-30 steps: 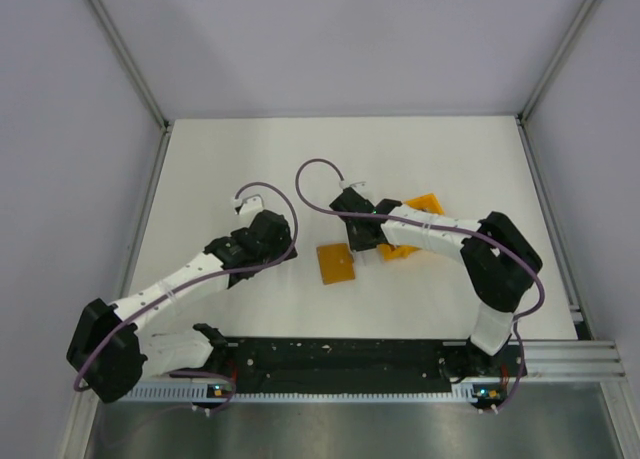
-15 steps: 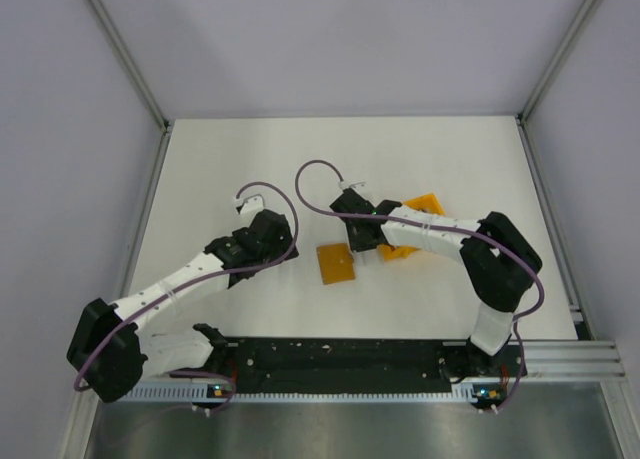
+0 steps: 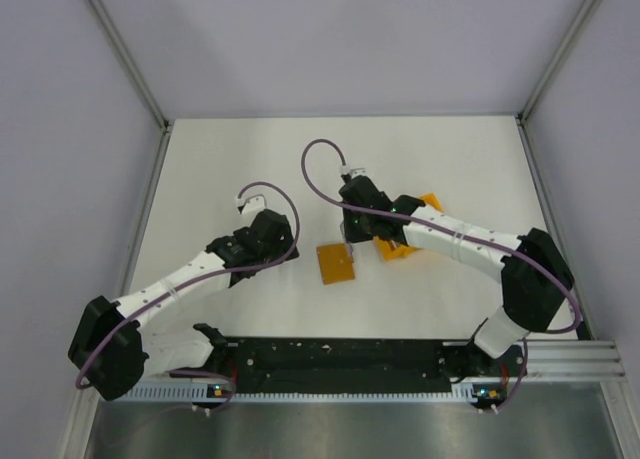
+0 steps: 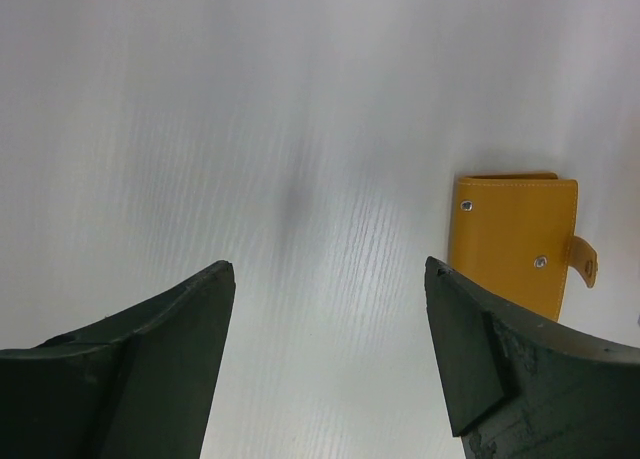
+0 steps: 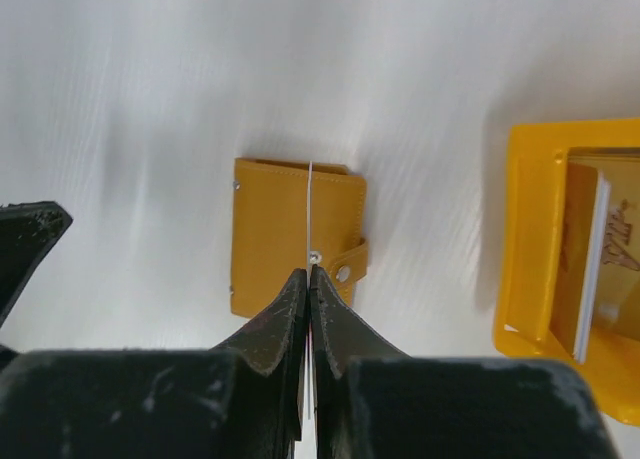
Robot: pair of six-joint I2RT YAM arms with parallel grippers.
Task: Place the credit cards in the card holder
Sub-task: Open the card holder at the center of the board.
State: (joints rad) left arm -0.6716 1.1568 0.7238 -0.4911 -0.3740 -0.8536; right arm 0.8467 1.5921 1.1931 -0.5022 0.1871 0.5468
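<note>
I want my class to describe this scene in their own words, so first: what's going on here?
The right gripper is shut on a thin white card, held edge-on just above the card holder. The holder lies folded shut on the table, its clasp tab over the edge. The left gripper hangs open and empty beside the holder. The other cards stand in the orange bin nearby. With the holder closed, the card cannot go in yet.
</note>
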